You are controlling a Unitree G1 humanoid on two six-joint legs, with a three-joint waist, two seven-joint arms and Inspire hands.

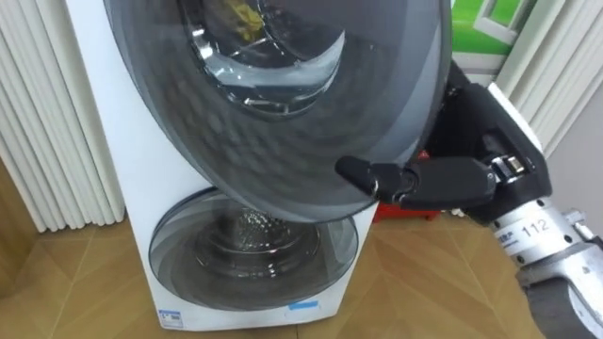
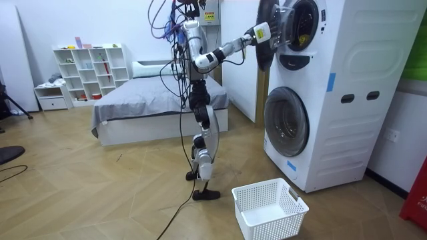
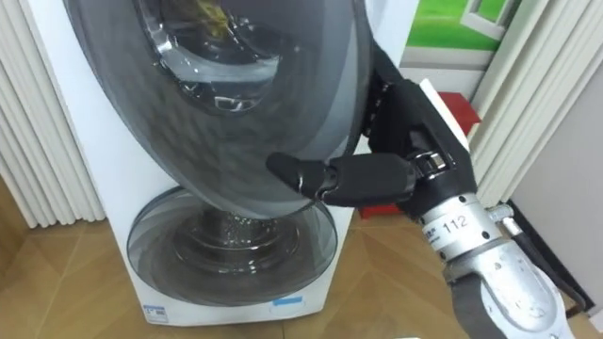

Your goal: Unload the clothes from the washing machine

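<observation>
A yellow piece of clothing [image 1: 240,17] sits in the upper drum of the stacked washing machine [image 2: 360,80], showing through the glass of the upper door [image 1: 283,122]. That door hangs partly swung out towards the robot. The right robot hand [image 1: 452,179] is hooked open around the door's rim: the thumb [image 1: 377,175] lies flat across the grey front face while the rest of the hand reaches round behind the edge. Below it, the lower door [image 1: 250,247] is closed. In the room view the robot stands upright on the wooden floor just short of the machine, right arm stretched up and out to the door. A white basket [image 2: 263,225] waits on the floor near its feet, and a bed [image 2: 147,100] stands behind it.
</observation>
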